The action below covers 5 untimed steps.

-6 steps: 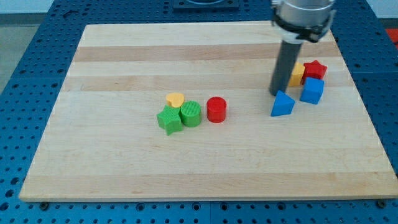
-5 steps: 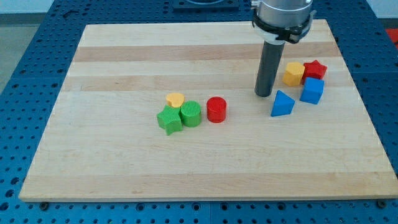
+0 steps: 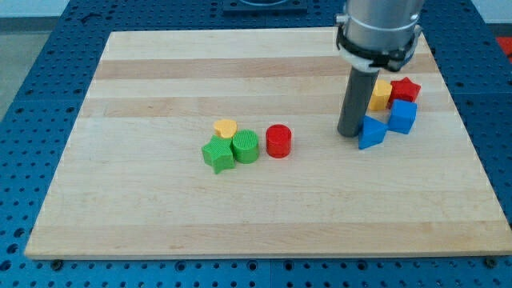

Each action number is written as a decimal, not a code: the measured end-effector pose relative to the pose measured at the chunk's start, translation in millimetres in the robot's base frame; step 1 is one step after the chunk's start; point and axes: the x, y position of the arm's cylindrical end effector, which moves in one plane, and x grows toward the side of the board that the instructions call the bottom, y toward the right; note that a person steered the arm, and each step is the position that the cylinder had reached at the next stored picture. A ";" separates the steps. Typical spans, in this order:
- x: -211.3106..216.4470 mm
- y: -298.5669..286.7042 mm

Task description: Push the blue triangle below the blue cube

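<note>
The blue triangle (image 3: 371,132) lies at the view's right, just left of and slightly below the blue cube (image 3: 402,117). My tip (image 3: 349,133) rests on the board right against the triangle's left side. The rod rises from there and hides part of the yellow block behind it.
A yellow block (image 3: 380,95) and a red star (image 3: 406,88) sit just above the blue cube. Near the middle are a red cylinder (image 3: 278,141), a green cylinder (image 3: 246,146), a green star (image 3: 218,154) and a yellow heart (image 3: 226,128). The board's right edge is close to the cube.
My tip swung left away from the triangle, then moved right against its left side. The triangle has shifted slightly right, toward the blue cube.
</note>
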 end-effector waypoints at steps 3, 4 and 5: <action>11.2 -5.2; 25.9 -19.6; 25.9 -19.4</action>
